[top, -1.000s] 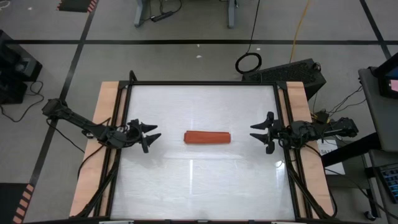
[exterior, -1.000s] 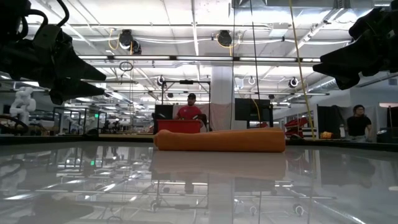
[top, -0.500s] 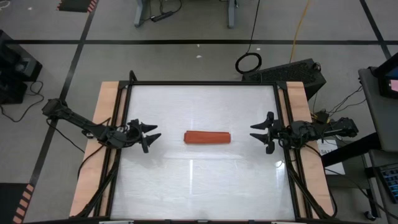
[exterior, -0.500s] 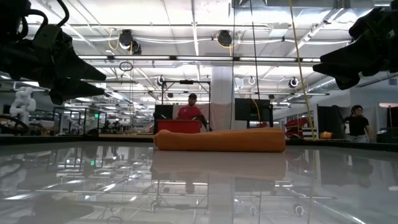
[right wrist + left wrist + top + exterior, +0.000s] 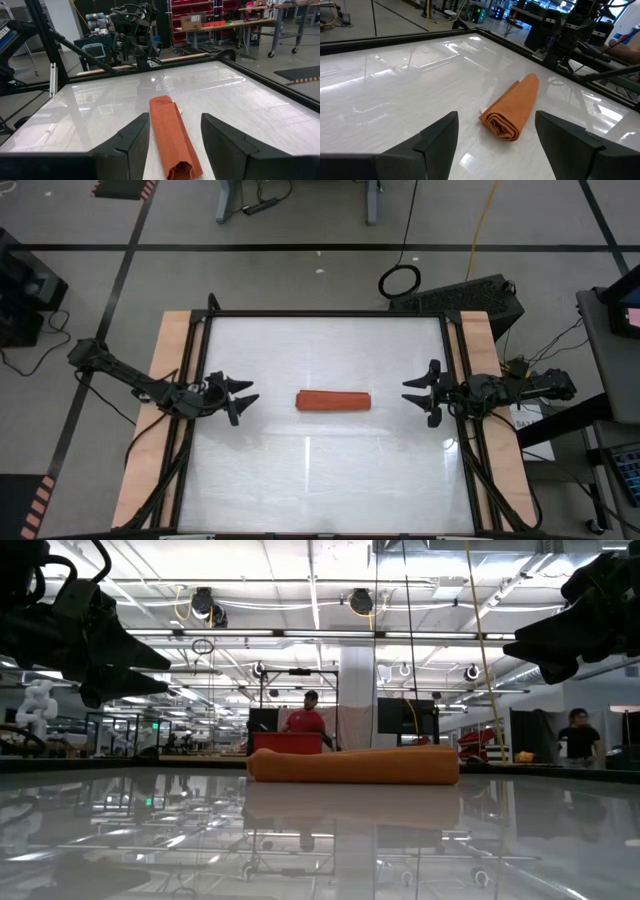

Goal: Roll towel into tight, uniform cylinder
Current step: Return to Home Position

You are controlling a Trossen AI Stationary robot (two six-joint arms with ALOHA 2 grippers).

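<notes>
One rolled towel (image 5: 334,401) midway between spread left fingers (image 5: 437,142), spread right fingers (image 5: 225,137).

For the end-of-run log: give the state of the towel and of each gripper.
towel: rolled into a cylinder, lying mid-table, touched by neither gripper.
left gripper: open, empty, near the table's left edge.
right gripper: open, empty, near the table's right edge.
</notes>
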